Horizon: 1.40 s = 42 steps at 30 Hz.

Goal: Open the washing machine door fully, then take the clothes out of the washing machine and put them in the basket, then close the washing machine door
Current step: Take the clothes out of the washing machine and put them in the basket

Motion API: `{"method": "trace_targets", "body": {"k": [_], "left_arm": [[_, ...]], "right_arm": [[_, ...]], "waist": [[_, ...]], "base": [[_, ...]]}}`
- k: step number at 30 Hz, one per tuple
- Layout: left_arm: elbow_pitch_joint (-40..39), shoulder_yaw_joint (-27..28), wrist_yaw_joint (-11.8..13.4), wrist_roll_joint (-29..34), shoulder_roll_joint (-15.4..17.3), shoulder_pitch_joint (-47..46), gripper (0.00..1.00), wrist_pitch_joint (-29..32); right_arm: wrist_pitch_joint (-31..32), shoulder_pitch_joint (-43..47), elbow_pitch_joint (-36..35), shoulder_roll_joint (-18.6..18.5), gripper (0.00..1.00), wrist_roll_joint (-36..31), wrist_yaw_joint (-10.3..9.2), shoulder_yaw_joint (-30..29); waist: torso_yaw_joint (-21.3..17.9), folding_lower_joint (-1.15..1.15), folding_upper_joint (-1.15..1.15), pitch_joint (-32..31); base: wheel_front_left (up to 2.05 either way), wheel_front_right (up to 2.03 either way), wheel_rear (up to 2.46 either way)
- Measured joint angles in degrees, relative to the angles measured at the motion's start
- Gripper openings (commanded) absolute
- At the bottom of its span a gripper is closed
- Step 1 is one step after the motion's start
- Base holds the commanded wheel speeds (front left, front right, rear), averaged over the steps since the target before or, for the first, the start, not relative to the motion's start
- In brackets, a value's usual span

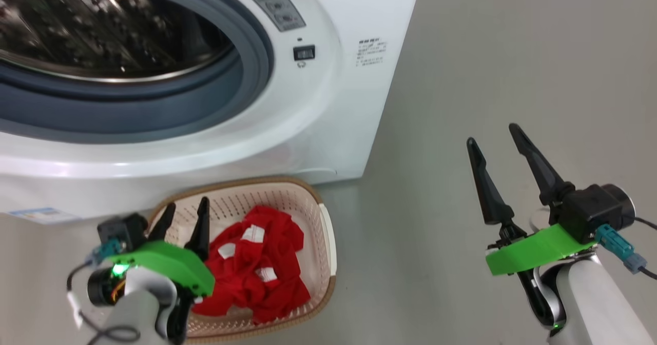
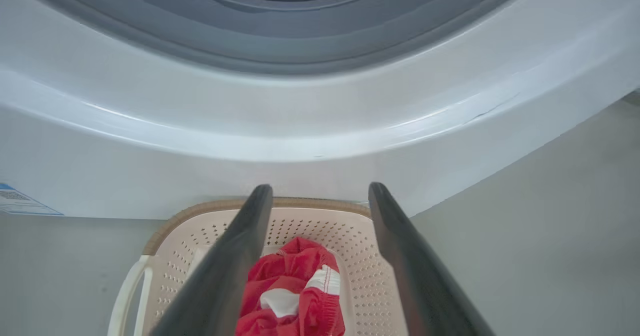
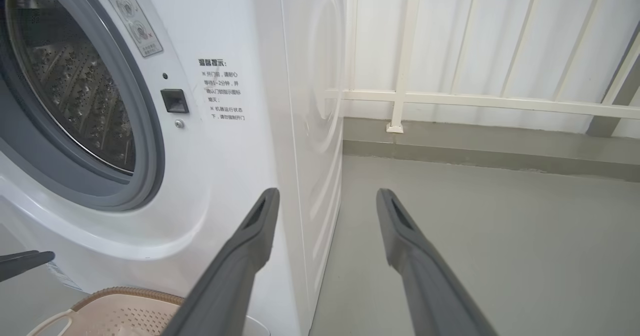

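Left pincer [image 1: 188,202] spread over clothes [image 1: 246,270] (white labels [image 1: 253,233] unreadable)

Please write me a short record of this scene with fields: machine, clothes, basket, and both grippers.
washing machine: opening uncovered; no red fabric in the visible drum
clothes: red, piled inside the basket
basket: on the floor, before the machine
left gripper: open, empty, above the basket
right gripper: open, empty, above bare floor

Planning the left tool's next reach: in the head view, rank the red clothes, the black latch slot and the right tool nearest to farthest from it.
1. Red clothes, just right of the left tool.
2. Black latch slot, up on the washer.
3. Right tool, far right.
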Motion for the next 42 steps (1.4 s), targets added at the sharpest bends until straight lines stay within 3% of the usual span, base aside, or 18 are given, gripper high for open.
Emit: {"method": "trace_targets", "body": {"k": [10, 18, 32, 42], "left_arm": [[-19.51, 6.09, 1.43, 8.51, 0.01, 13.35, 1.00, -0.01], [-30.58, 10.16, 1.57, 13.28, -0.60, 21.07, 1.00, -0.01], [-39.97, 14.40, 1.44, 16.48, -1.55, 31.45, 1.00, -0.01], [-42.02, 15.08, 0.90, 16.34, -2.20, 34.74, 1.00, -0.01]], "right_arm": [[0.00, 3.84, 0.77, 0.78, 1.00, -0.04, 0.00, -0.81], [0.00, 5.40, 0.80, 1.04, 1.00, -0.27, 0.00, -1.34], [0.00, 11.38, 1.76, 1.45, 1.00, -0.91, 0.00, -2.38], [0.00, 12.96, 1.92, 1.40, 1.00, -0.92, 0.00, -2.63]], "waist": [[0.72, 0.00, 0.00, -6.32], [0.88, 0.00, 0.00, -10.88], [0.18, 0.00, 0.00, -18.34], [0.07, 0.00, 0.00, -21.14]], "base": [[0.00, 0.00, 0.00], [0.00, 0.00, 0.00], [0.00, 0.00, 0.00], [0.00, 0.00, 0.00]]}}
